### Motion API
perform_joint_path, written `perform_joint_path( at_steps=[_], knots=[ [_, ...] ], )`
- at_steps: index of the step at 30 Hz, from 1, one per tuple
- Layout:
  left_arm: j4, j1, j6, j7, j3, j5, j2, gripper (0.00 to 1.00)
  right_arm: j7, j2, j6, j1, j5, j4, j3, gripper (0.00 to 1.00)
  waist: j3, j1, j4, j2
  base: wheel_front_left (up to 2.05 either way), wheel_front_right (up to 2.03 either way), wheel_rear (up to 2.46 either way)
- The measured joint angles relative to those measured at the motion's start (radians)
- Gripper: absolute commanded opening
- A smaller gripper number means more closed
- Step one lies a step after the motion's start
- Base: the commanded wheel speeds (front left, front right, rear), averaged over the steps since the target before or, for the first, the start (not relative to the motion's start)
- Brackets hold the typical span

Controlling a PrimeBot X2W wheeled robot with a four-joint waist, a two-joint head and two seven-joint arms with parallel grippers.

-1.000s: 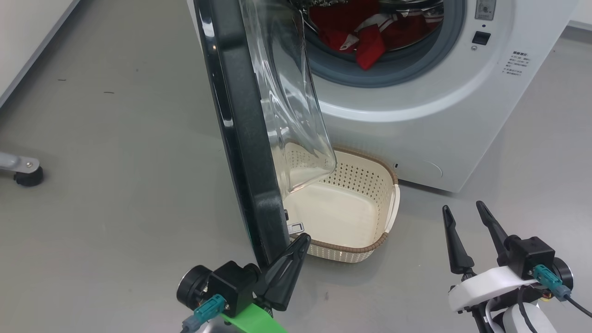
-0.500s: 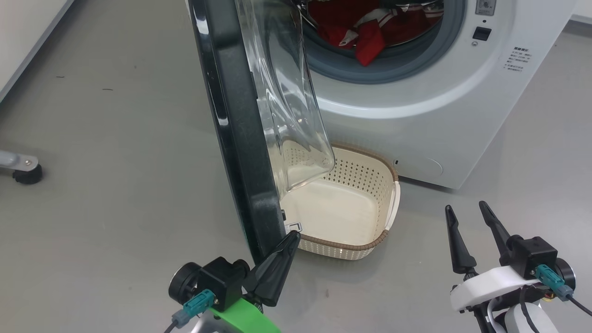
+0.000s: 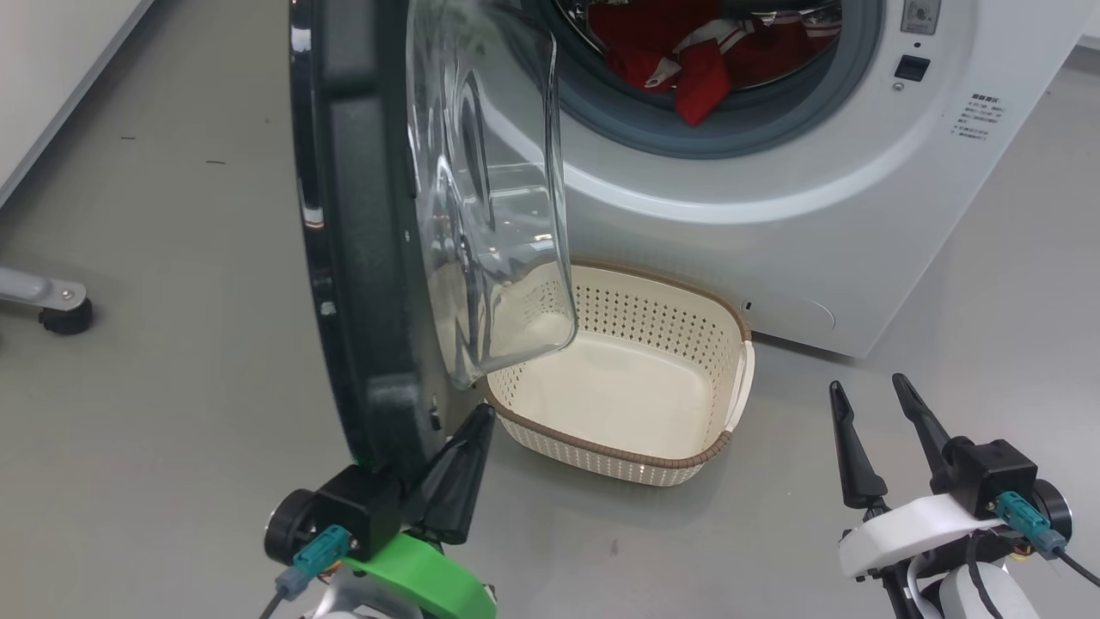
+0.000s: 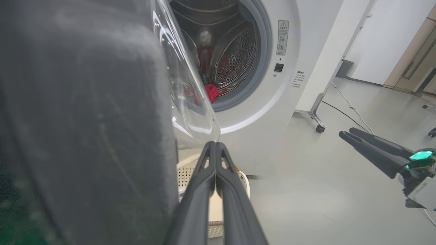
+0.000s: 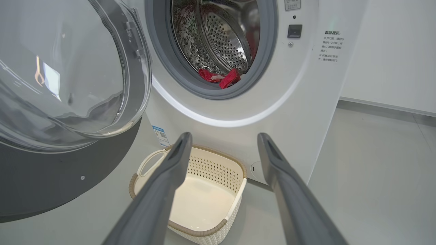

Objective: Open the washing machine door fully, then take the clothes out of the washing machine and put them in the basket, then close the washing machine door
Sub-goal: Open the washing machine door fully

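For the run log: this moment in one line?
door part open; left claw shut, at door edge; right claw open, free; clothes inside washing machine; basket empty

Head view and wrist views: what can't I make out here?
- clothes: how many there are; the head view's top edge cuts them off, and the door glass blurs them in the left wrist view.
- basket: its left corner is behind the door in the head view.
- left gripper: whether it touches the door; the left wrist view blurs the rim.
- label on the washing machine: text too small.
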Motion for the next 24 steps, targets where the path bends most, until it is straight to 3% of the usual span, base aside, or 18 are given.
perform_joint_path(
  at_steps=[10,24],
  knots=[
    [0.031,0.0,0.049,-0.035,0.085,-0.006,0.008,0.0,0.0,0.001,0.001,-0.006,-0.007,-0.013,0.002,1.0,-0.01,0.0,0.014,0.0,0.0,0.0,0.0],
    [0.085,0.0,0.081,-0.091,0.231,-0.035,0.047,0.0,0.0,0.002,0.004,-0.007,-0.012,-0.057,0.016,1.0,-0.024,0.0,0.018,0.0,0.0,0.0,0.0]
  ],
)
